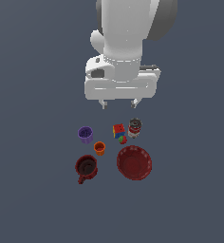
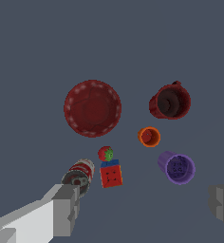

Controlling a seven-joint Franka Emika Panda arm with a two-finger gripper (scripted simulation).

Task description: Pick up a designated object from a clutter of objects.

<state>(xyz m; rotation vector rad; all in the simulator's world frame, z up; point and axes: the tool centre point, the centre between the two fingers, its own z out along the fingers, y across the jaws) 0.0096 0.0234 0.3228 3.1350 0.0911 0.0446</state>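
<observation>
The dark-red bowl (image 1: 134, 163) with a scalloped rim sits on the grey surface, the largest item; it also shows in the wrist view (image 2: 92, 108). My gripper (image 1: 118, 103) hangs open and empty high above the clutter, behind the cube. Its fingers (image 2: 64, 209) frame the wrist view. The clutter holds a purple cup (image 1: 85, 134), an orange cup (image 1: 99, 148), a dark-red mug (image 1: 86, 167) with a handle, a multicoloured cube (image 1: 118, 130), a small red strawberry (image 1: 123, 139) and a can (image 1: 135, 127).
The items lie apart from one another on the flat grey surface (image 1: 33, 156). The strawberry touches or nearly touches the cube. The can (image 2: 79, 174) lies close to one finger in the wrist view.
</observation>
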